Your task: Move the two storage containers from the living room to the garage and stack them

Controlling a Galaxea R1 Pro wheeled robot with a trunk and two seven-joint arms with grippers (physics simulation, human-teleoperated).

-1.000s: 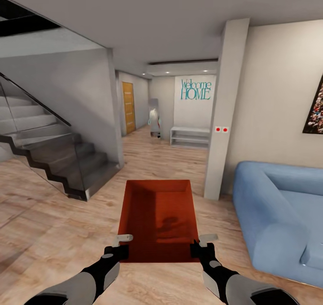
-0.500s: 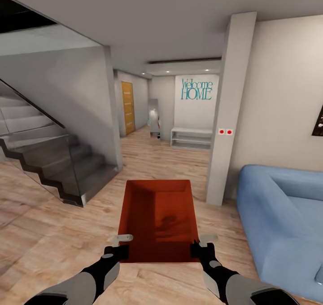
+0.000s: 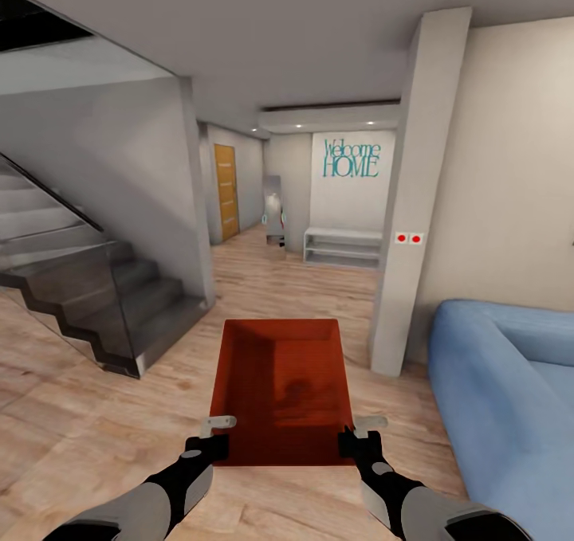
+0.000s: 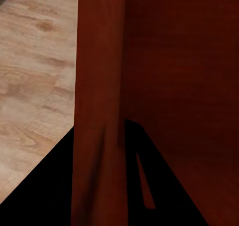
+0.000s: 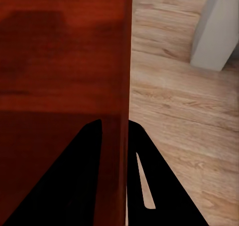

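Observation:
One orange-red storage container (image 3: pixel 279 386), open-topped and empty, hangs in front of me over the light wood floor of the living room. My left gripper (image 3: pixel 215 439) is shut on its left wall near the near corner, and my right gripper (image 3: pixel 352 437) is shut on its right wall. In the left wrist view the thin wall (image 4: pixel 99 86) runs between the dark fingers of the left gripper (image 4: pixel 102 186). In the right wrist view the wall (image 5: pixel 122 61) sits between the fingers of the right gripper (image 5: pixel 122 181). The garage is out of view.
A dark staircase (image 3: pixel 119 302) with a glass balustrade stands at the left. A white pillar (image 3: pixel 410 206) and a blue sofa (image 3: pixel 510 397) are at the right. Between them a hallway leads to a white shelf (image 3: pixel 343 246) and a wooden door (image 3: pixel 227 190).
The whole view has shifted as I travel forward: stairs slid left, pillar and sofa slid right, and the framed picture left the view. The container and both grippers keep their hold.

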